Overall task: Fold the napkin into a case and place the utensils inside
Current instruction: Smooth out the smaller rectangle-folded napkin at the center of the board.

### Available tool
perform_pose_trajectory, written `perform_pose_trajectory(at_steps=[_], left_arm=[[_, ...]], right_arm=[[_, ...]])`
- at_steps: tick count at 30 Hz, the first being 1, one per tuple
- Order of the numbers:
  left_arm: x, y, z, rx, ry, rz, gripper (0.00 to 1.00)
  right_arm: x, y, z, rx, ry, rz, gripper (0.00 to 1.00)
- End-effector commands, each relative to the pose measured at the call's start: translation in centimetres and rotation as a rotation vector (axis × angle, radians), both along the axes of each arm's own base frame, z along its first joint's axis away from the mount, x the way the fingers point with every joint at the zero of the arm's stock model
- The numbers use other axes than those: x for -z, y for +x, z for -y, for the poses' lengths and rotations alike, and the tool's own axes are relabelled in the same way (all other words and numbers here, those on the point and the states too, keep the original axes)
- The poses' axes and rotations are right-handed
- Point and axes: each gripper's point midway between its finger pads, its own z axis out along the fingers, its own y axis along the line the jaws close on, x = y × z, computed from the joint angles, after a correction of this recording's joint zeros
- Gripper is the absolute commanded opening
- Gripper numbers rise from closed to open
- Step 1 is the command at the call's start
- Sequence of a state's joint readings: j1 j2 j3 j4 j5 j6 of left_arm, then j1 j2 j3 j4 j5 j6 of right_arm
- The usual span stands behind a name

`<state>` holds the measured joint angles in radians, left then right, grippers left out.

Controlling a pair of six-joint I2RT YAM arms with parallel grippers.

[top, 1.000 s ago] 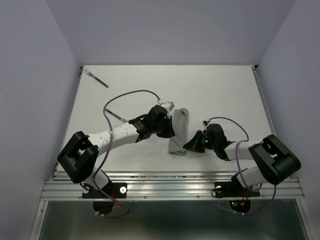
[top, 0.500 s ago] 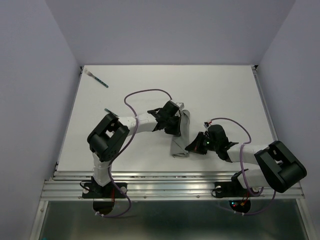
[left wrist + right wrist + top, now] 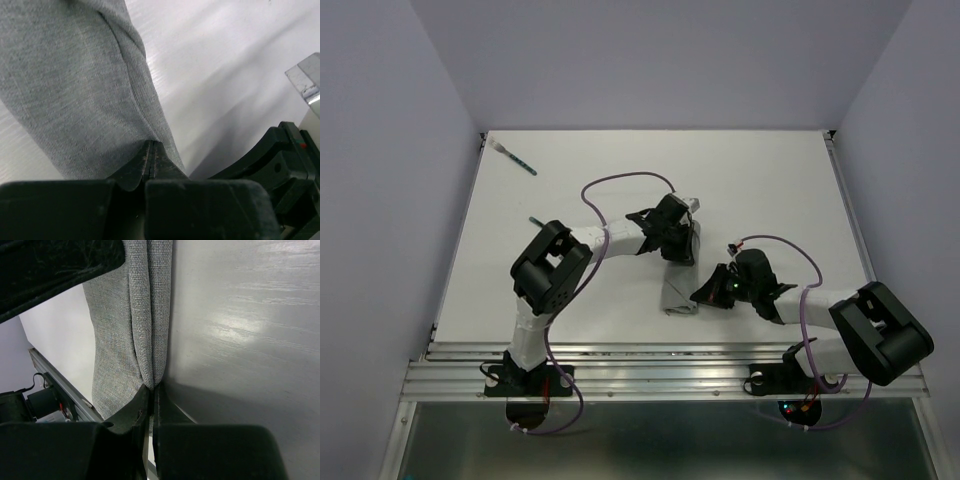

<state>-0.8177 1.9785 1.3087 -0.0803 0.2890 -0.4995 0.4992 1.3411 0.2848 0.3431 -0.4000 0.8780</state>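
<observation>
The grey napkin [image 3: 677, 278] lies folded into a narrow strip mid-table, running near to far. My left gripper [image 3: 684, 248] is shut on a fold at its far end [image 3: 151, 146], with the cloth [image 3: 75, 75] stretching away from the tips. At the strip's near end my right gripper [image 3: 698, 297] is shut on a doubled fold [image 3: 152, 387] of the napkin [image 3: 120, 315]. One teal-handled utensil [image 3: 517, 160] lies at the far left corner. Only a dark tip of a second utensil [image 3: 534, 219] shows beside the left arm.
The two gripper bodies sit close together over the strip; the right arm's black housing [image 3: 280, 165] shows in the left wrist view and the left arm's dark body [image 3: 50, 270] in the right wrist view. Purple cables [image 3: 620, 185] loop above the table. The table's near rail [image 3: 660, 365] is just in front of the napkin.
The left arm has swung right and away, carrying its gripper from the strip's left side to its far end. The right gripper and the napkin's near end have stayed put.
</observation>
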Motion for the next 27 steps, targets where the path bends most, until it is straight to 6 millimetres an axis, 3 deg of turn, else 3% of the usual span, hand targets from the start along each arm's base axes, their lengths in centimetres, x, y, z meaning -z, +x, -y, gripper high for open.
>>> perform_pose_trajectory(at_steps=[1,5,12,15,21,24,27], left_arm=[[-0.9,1.5,2.0,0.004,-0.062,0.024,0.00],[0.4,2.3,2.5,-0.005,-0.060,0.003,0.00],[0.4,3.9,2.4,-0.053,-0.063,0.026,0.00],[-0.9,4.5,2.5,-0.058,-0.082,0.048,0.00],[-6.1,4.4,2.7,-0.027,-0.177,0.133,0.00],[-7.2,4.5,2.1,-0.030,-0.186,0.151,0.00],[-6.8,5.2,1.1,-0.063,-0.159,0.155,0.00]], right_arm=[[0.1,-0.1,0.0,-0.021,-0.035,0.010,0.01],[0.1,-0.1,0.0,-0.024,-0.035,0.008,0.01],[0.0,-0.2,0.2,-0.026,-0.043,0.007,0.01],[0.0,-0.2,0.2,-0.027,-0.043,0.010,0.01],[-0.1,-0.2,0.2,-0.024,-0.044,0.014,0.01],[0.0,-0.2,0.3,-0.023,-0.047,0.010,0.01],[0.0,-0.2,0.3,-0.022,-0.049,0.012,0.01]])
